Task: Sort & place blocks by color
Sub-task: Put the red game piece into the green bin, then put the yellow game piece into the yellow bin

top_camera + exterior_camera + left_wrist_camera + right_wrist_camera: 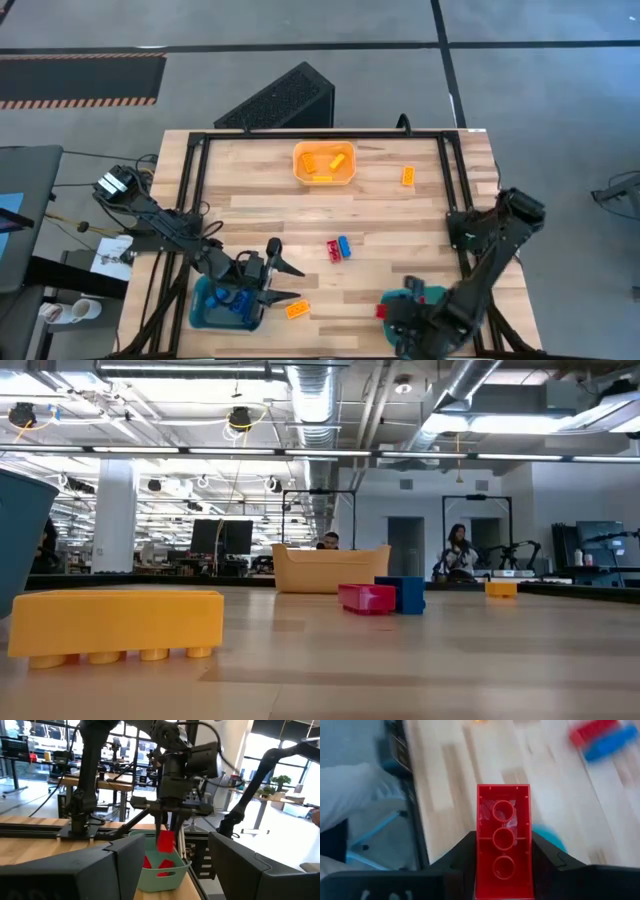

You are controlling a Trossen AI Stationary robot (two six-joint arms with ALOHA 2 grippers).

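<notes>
The right claw (503,870) is clamped on a red studded plastic brick (503,840), hollow underside showing, hanging over the pale teal plastic bin (162,872) directly beneath it, which I judge to be the red drop-off since red pieces already lie inside. The left claw (283,280) waits spread wide and empty beside the darker teal bin (205,312) with blue bricks (234,300). Beyond, the wooden worktop (400,225) lies mostly open, an orange brick (297,310) just beside the left claw.

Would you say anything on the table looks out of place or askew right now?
Nothing is spilled or damaged. Loose blocks remain unsorted: an orange block beside the orange bin, another by the blue bin, and a red-blue pair mid-table.
</notes>
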